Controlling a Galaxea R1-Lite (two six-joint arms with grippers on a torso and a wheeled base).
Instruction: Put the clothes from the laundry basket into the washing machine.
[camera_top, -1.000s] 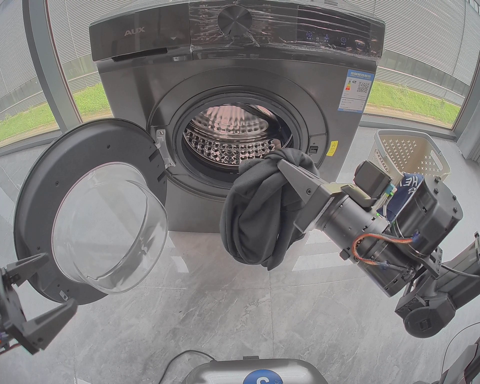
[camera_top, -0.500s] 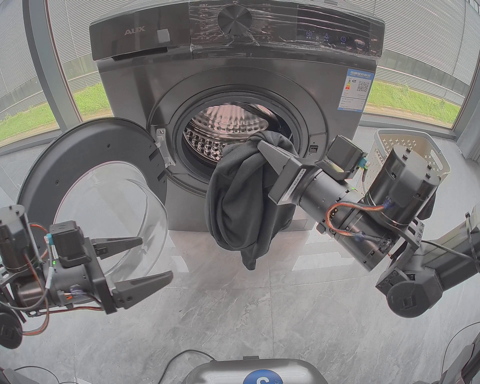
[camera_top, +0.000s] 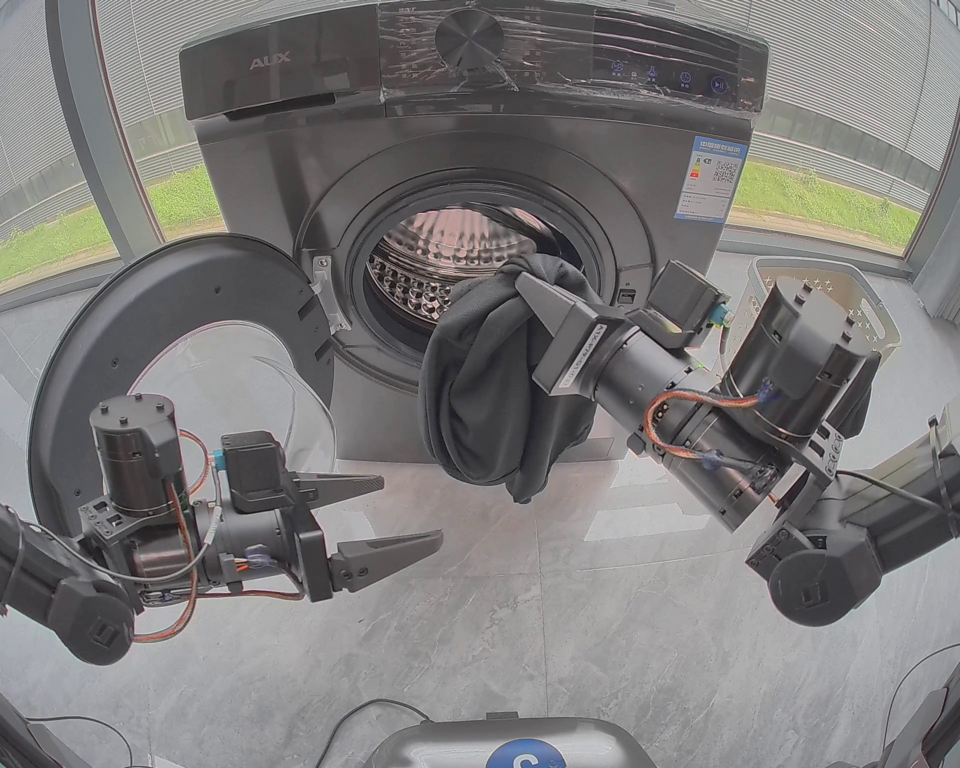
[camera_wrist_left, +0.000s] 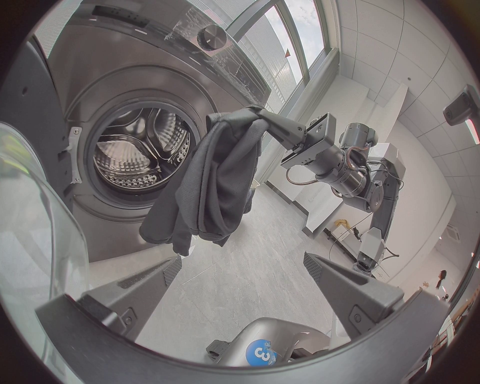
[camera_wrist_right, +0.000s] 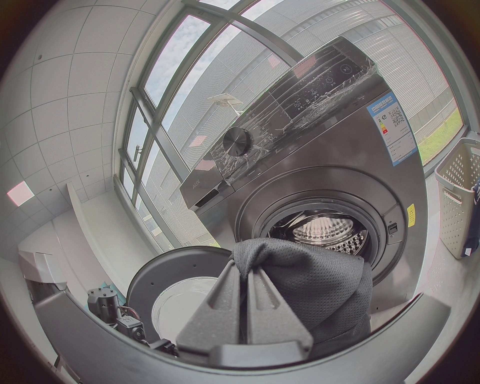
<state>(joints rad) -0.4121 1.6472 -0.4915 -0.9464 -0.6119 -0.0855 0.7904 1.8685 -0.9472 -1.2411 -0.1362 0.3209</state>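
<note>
A dark grey garment (camera_top: 490, 385) hangs in front of the washing machine's (camera_top: 470, 120) open drum (camera_top: 455, 265), pinched at its top by my right gripper (camera_top: 525, 285), which is shut on it. The cloth also shows in the left wrist view (camera_wrist_left: 212, 185) and the right wrist view (camera_wrist_right: 305, 280), draped over the shut fingers (camera_wrist_right: 250, 300). My left gripper (camera_top: 395, 515) is open, low and to the left of the garment, pointing toward it, with nothing between its fingers (camera_wrist_left: 345, 290). The laundry basket (camera_top: 835, 290) stands at the right of the machine, with a dark blue cloth (camera_wrist_right: 472, 220) hanging over its side.
The round door (camera_top: 190, 300) is swung fully open to the left of the drum, close behind my left arm. Grey tiled floor (camera_top: 560, 620) lies between me and the machine. Windows run behind the machine.
My left arm has swung in from the lower left toward the garment, gripper open. My right gripper has carried the garment up and left to the drum opening.
</note>
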